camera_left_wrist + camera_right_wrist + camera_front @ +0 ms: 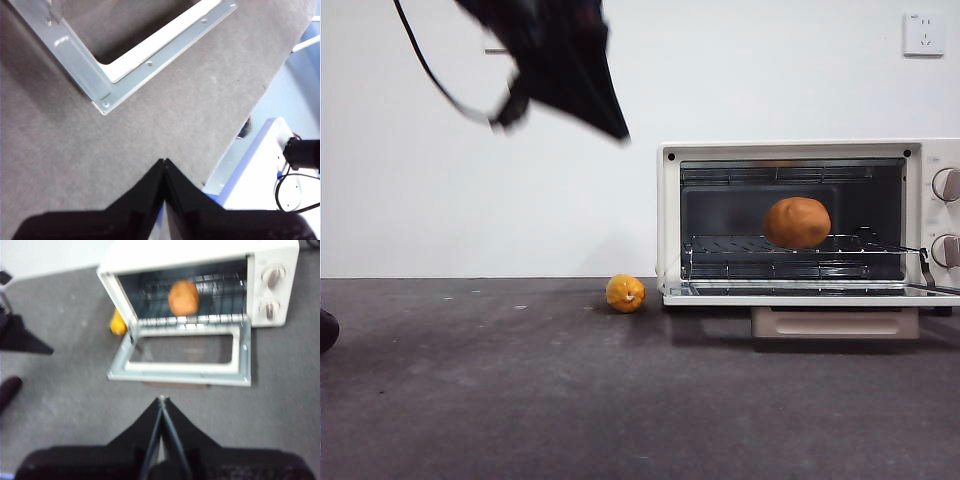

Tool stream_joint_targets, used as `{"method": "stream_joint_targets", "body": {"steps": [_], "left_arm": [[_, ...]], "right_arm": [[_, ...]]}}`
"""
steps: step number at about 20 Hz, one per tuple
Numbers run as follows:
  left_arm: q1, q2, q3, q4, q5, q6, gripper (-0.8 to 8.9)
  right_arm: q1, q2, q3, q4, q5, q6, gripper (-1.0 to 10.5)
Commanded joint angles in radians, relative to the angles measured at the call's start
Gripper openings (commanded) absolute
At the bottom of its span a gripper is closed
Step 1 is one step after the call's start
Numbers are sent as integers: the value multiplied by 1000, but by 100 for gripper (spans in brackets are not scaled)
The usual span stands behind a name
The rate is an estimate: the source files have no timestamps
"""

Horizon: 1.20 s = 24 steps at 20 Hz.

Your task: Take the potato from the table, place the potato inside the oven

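Note:
The orange-brown potato lies on the wire rack inside the cream-white oven, whose door hangs open and flat. The right wrist view also shows the potato in the oven. My left gripper is shut and empty above the table, near a corner of the open door. It shows in the front view as a dark blurred shape, the left gripper, high and left of the oven. My right gripper is shut and empty, well back from the door.
A small yellow ball rests on the table by the oven's left foot. A dark rounded object sits at the far left edge. The table's edge and white equipment show in the left wrist view.

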Motion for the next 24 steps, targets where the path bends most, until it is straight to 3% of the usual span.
{"method": "stream_joint_targets", "body": {"steps": [1,7,10,12,24], "left_arm": [[19,93,-7,27,32,-18,-7],[76,263,-7,54,43,-59,-8],[124,349,-7,76,175,-100,-8],[145,372,-7,114,192,-151,-8],[71,387,-7,174,138,-282,-8]], "right_arm": [[2,-2,-1,-53,0,-3,0],[2,-3,-1,-88,91,-3,0],[2,-2,-1,-81,105,-2,0],[2,-2,-1,-57,106,-1,0],[2,0,-1,84,151,-12,-1]]}}
